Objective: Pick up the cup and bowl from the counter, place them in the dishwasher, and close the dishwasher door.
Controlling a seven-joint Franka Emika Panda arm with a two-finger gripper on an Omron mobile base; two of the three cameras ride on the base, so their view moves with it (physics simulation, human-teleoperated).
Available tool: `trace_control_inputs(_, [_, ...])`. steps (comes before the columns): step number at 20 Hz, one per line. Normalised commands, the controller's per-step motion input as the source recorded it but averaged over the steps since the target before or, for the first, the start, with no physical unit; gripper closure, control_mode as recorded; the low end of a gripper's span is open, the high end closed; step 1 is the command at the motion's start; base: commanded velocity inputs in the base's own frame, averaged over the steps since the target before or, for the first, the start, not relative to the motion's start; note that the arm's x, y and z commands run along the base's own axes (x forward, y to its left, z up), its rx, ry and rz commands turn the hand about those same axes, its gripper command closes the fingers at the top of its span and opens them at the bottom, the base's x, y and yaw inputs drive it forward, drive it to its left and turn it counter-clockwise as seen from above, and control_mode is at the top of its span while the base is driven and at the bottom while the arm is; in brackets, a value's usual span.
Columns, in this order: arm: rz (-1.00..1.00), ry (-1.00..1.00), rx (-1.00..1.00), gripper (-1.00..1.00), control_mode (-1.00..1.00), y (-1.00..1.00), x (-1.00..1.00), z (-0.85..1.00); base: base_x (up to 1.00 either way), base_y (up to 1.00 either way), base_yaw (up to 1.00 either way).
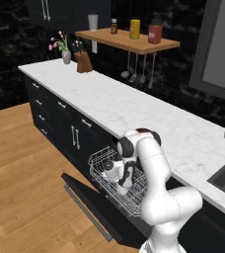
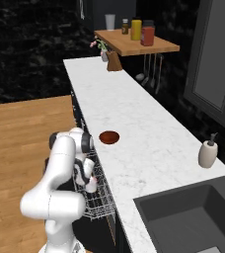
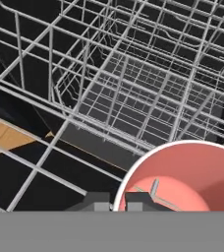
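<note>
My gripper (image 3: 116,201) is down in the white wire rack (image 3: 133,74) of the open dishwasher, shut on the wall of the cup (image 3: 182,177); one finger is inside its red interior, the other outside. From the base views the gripper (image 1: 120,187) sits low in the rack (image 1: 102,160) with the pale cup (image 2: 91,185) at its tip. The reddish-brown bowl (image 2: 109,137) rests on the white marble counter (image 2: 149,133) near the front edge, just above the rack. The dishwasher door (image 1: 92,205) lies dropped open over the wood floor.
A sink (image 2: 193,217) and a soap dispenser (image 2: 207,153) are at the counter's right end. A knife block (image 1: 84,62) and a flower vase (image 1: 66,57) stand at the far end under a wooden shelf (image 1: 129,42) with jars. Black drawers (image 1: 48,106) run to the left.
</note>
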Motion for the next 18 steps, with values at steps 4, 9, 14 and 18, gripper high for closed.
trace_control_inputs(4, [0.0,0.0,0.0,-1.0,-1.0,0.29,-0.09,-0.7,0.0,0.0,0.0])
trace_control_inputs(9, [0.0,-0.05,0.0,-1.0,-1.0,0.33,-0.45,-0.16,0.0,0.0,0.0])
trace_control_inputs(14, [0.0,-0.03,0.0,-1.0,-1.0,0.49,-0.58,0.22,0.0,0.0,0.0])
trace_control_inputs(18, [0.0,0.0,-0.08,-1.0,-1.0,0.46,-0.44,0.81,0.0,0.0,0.0])
